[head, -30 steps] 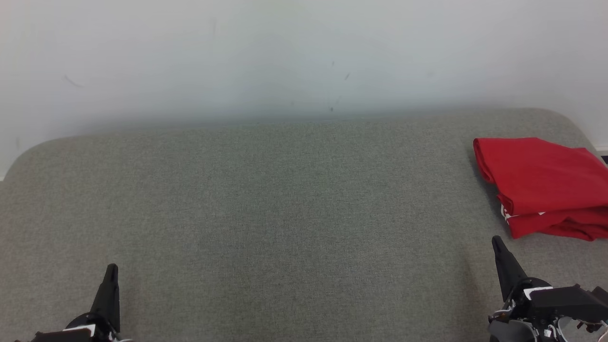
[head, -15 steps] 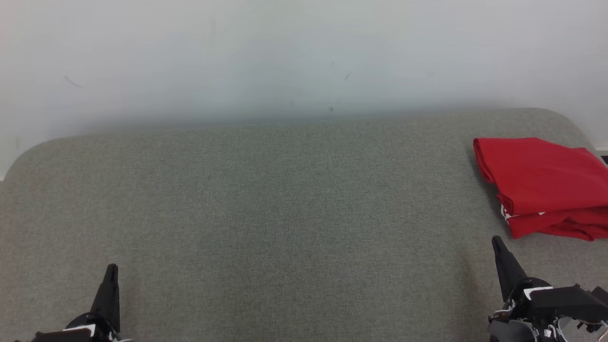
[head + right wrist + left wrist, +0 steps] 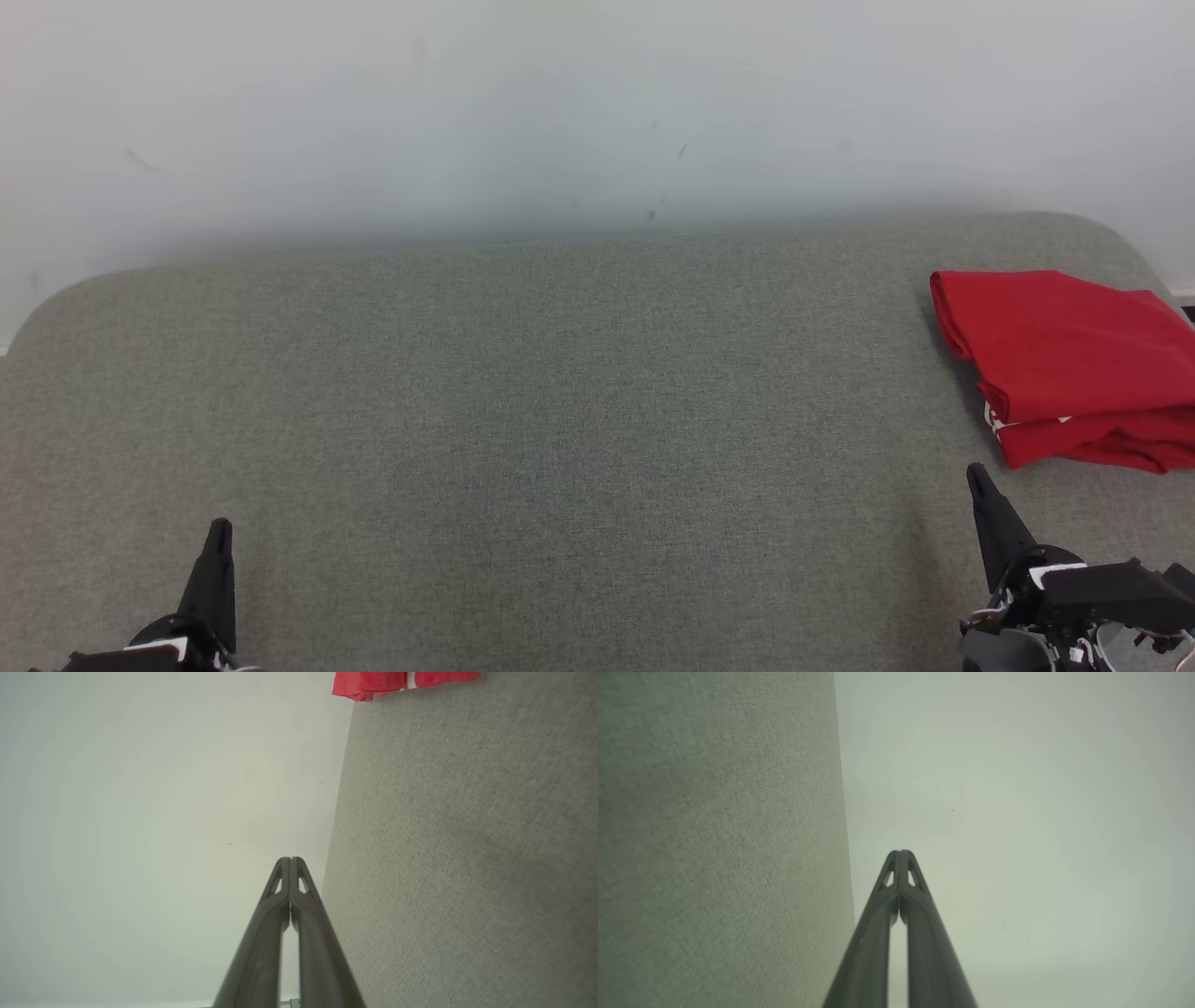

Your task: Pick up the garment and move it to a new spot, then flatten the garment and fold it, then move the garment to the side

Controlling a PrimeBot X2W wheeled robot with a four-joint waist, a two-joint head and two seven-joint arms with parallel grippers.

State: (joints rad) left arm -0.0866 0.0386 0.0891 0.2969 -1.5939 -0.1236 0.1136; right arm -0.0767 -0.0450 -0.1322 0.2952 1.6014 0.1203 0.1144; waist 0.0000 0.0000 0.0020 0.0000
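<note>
- left gripper [image 3: 900, 854] rises from bottom centre, holding nothing
- its two dark fingers [image 3: 924, 942] pressed together at the tips; thin slit between them lower down, small triangular cut-out near each tip
- grey fabric surface [image 3: 714, 835] takes the left part of the view, woven texture, edge running top to bottom
- pale wall [image 3: 1017, 812] takes the right part, behind the fingertips
- few tiny dark specks [image 3: 953, 810] on wall

Left tool [image 3: 220, 529], right tool [image 3: 976, 472]: tapered black fingers [image 3: 924, 914], white-marked wrists
</note>
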